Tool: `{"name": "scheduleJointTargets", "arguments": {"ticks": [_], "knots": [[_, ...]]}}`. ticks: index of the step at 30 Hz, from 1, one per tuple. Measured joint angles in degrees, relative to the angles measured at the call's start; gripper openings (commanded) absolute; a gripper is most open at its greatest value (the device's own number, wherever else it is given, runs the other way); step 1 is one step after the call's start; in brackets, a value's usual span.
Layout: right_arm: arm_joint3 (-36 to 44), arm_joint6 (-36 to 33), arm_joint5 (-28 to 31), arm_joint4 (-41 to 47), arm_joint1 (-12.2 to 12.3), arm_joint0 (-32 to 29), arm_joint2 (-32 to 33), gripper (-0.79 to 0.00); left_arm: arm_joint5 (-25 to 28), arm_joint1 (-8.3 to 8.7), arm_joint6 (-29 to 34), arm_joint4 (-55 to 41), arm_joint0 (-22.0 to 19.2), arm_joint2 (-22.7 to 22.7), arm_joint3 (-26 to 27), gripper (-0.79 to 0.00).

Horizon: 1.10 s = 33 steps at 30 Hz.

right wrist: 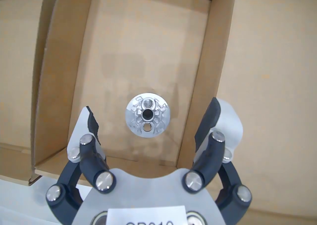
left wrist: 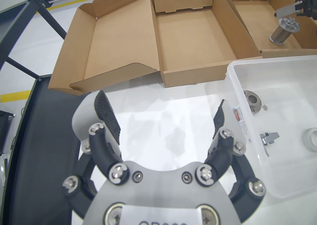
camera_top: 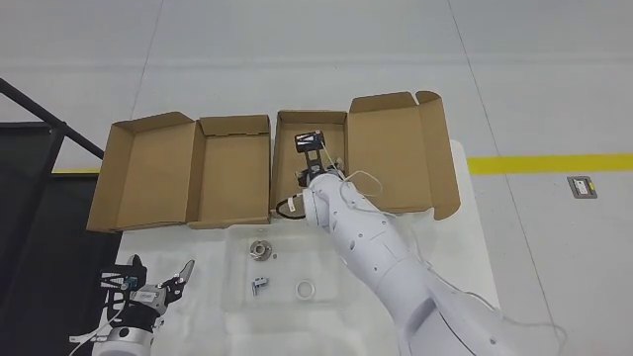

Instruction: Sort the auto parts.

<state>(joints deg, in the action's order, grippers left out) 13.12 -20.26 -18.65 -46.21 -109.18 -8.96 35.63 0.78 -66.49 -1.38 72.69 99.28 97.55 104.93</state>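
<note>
Auto part (right wrist: pixel 148 118) stands upright in the cardboard box (right wrist: pixel 138 37) under the spread right gripper (right wrist: pixel 151 114); left gripper (left wrist: pixel 161 102) likewise spread

The top camera looks straight down on the table (camera_top: pixel 213 242) from high above. The left wrist camera, behind the left pincer (left wrist: pixel 160 102), faces a box (left wrist: pixel 252 10) far ahead. The right wrist camera, behind the right pincer (right wrist: pixel 151 107), looks closely into that box (right wrist: pixel 148 37), shared by all views.
</note>
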Motion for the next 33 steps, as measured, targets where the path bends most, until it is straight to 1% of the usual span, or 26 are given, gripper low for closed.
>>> {"name": "scheduleJointTargets", "arguments": {"ticks": [5, 8, 11, 14, 17, 20, 21, 22, 23, 24, 27, 28, 30, 33], "knots": [[2.3, 0.3, 6.4, -0.8, 0.8, 1.1, 0.6, 0.000, 0.0, 0.00, 0.0, 0.0, 0.0, 0.0, 0.0, 0.000], [4.7, -0.1, 10.6, -2.3, 1.7, 1.2, 0.8, 0.000, 0.0, 0.00, 0.0, 0.0, 0.0, 0.0, 0.0, 0.000], [8.6, -1.8, 13.8, -4.6, 3.0, 0.3, 0.9, 0.000, 0.0, 0.00, 0.0, 0.0, 0.0, 0.0, 0.0, 0.000], [14.9, -5.3, 15.7, -7.9, 5.0, -1.9, 1.2, 0.000, 0.0, 0.00, 0.0, 0.0, 0.0, 0.0, 0.0, 0.000], [25.4, -11.6, 16.9, -12.6, 7.8, -5.8, 2.2, 0.000, 0.0, 0.00, 0.0, 0.0, 0.0, 0.0, 0.0, 0.000], [41.2, -21.2, 16.0, -20.0, 11.7, -12.5, 4.6, 0.000, 0.0, 0.00, 0.0, 0.0, 0.0, 0.0, 0.0, 0.000], [48.9, -25.9, 16.2, -23.8, 13.5, -16.2, 6.0, 0.000, 0.0, 0.00, 0.0, 0.0, 0.0, 0.0, 0.0, 0.000], [54.9, -29.6, 16.8, -26.8, 14.8, -19.2, 7.2, 0.000, 0.0, 0.00, 0.0, 0.0, 0.0, 0.0, 0.0, 0.000], [60.8, -33.2, 17.8, -29.6, 16.0, -22.4, 8.4, 0.000, 0.0, 0.00, 0.0, 0.0, 0.0, 0.0, 0.0, 0.000], [68.5, -37.9, 20.1, -32.9, 17.5, -26.7, 10.0, 0.000, 0.0, 0.00, 0.0, 0.0, 0.0, 0.0, 0.0, 0.000], [82.3, -48.1, 26.5, -38.6, 20.1, -35.3, 13.3, 0.000, 0.0, 0.00, 0.0, 0.0, 0.0, 0.0, 0.0, 0.000], [84.7, -50.7, 27.7, -39.7, 20.4, -37.0, 13.9, 0.000, 0.0, 0.00, 0.0, 0.0, 0.0, 0.0, 0.0, 0.000], [86.9, -54.9, 28.1, -41.0, 20.7, -38.6, 14.3, 0.000, 0.0, 0.00, 0.0, 0.0, 0.0, 0.0, 0.0, 0.000], [86.6, -54.2, 27.8, -40.8, 20.6, -38.4, 14.2, 0.000, 0.0, 0.00, 0.0, 0.0, 0.0, 0.0, 0.0, 0.000]]}}
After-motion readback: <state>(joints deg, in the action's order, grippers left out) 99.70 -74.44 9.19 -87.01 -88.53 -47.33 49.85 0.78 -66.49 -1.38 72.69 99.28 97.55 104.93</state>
